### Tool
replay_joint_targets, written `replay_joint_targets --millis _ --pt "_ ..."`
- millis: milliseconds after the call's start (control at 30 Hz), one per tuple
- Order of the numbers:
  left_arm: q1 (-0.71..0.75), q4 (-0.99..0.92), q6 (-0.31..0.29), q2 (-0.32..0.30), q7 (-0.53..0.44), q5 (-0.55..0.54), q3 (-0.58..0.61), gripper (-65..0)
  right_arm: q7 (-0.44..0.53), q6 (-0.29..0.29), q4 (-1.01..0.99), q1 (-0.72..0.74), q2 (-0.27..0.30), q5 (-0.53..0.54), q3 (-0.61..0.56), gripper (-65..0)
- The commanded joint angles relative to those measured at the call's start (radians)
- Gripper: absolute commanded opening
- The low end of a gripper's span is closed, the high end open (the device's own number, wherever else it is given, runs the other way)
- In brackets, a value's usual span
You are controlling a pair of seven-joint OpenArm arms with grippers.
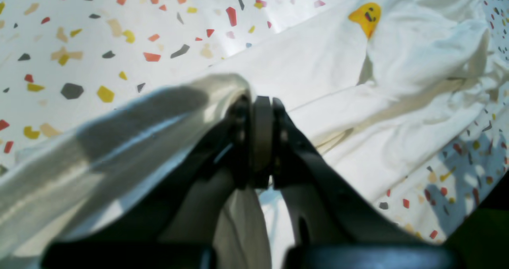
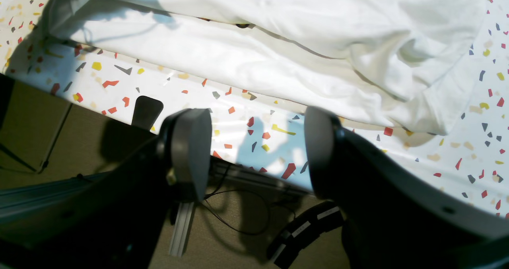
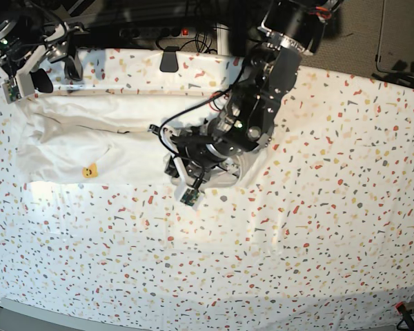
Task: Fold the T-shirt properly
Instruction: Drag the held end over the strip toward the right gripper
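White cotton T-shirt (image 3: 103,134) lying crumpled along the far-left part of the bench (image 3: 317,227), plain reverse mostly up, small yellow smiley print (image 3: 90,170) showing near its front-left edge. Same print (image 1: 366,17) visible in left wrist view on a folded-over layer.

Left gripper (image 1: 262,138) clamped on T-shirt fabric (image 1: 119,142): jaws pressed together, cloth pinched between them and draped off to one side. In base view, left gripper (image 3: 193,181) sitting at the shirt's right end, near bench centre, arm reaching in from the far edge.

Right gripper (image 2: 254,149) spread wide, nothing between the pads (image 2: 193,153); hanging just inside the far edge of the bench, table top below it. T-shirt (image 2: 278,42) just beyond it on the speckled tablecloth (image 2: 457,149), not touching. In base view, right gripper (image 3: 34,72) at the far-left corner, beside the shirt's far edge.

Shirt bunched and wrinkled, sleeves hard to tell apart.
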Motion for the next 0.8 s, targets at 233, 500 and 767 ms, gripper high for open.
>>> replay_joint_targets --millis 233,500,767 --pt "-0.018 0.002 -0.008 0.014 -0.024 -0.089 0.032 -65.0 0.018 0.004 0.017 -0.003 0.011 0.013 0.006 -28.4" --pt "-0.018 0.002 -0.011 0.014 -0.074 -0.081 0.121 -65.0 0.018 0.004 0.017 -0.003 0.011 0.013 0.006 -28.4" --pt "-0.029 0.002 -0.011 0.014 -0.118 -0.098 0.160 -38.1 0.017 0.004 0.017 -0.003 0.012 0.013 0.006 -28.4"
